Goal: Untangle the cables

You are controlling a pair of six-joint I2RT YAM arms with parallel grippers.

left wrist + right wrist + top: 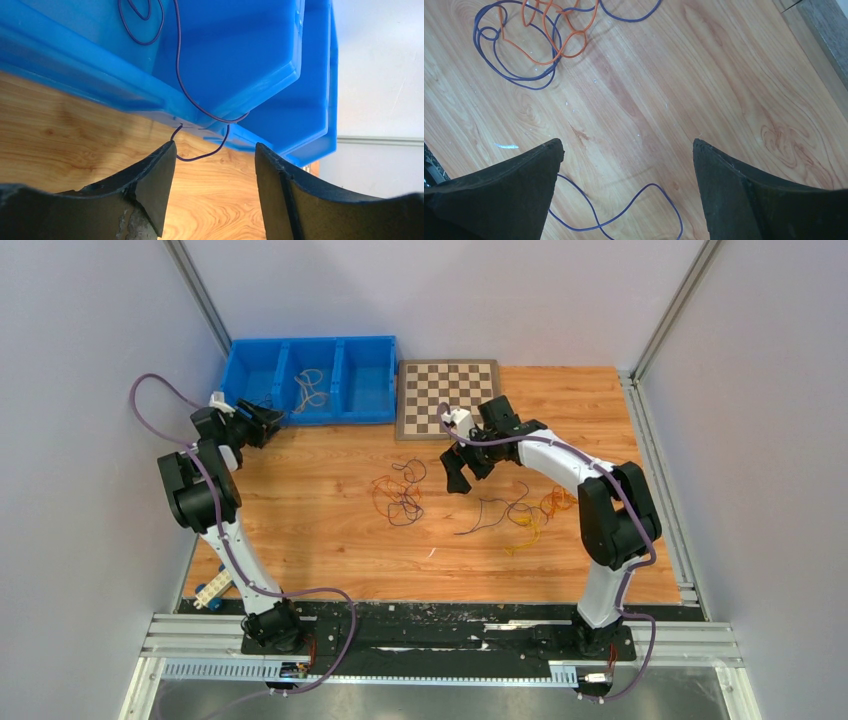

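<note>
A purple cable [178, 75] lies in the blue bin [240, 55] and drapes over its rim, its end looping down toward the table. My left gripper [215, 150] is open just in front of that loop, nothing between its fingers; from above it [262, 422] sits at the bin's left compartment. A whitish cable [310, 390] lies in the middle compartment. An orange-and-purple tangle [398, 495], a loose purple cable [495, 512] and an orange-yellow tangle [535, 515] lie on the table. My right gripper [628, 145] hovers open above a purple loop [644, 192], the orange-and-purple tangle [549, 45] beyond it.
A chessboard [447, 398] lies at the back, right of the blue bin [330, 420]. Grey walls and metal rails close the table on three sides. A small blue-and-white object [210, 592] sits at the near left edge.
</note>
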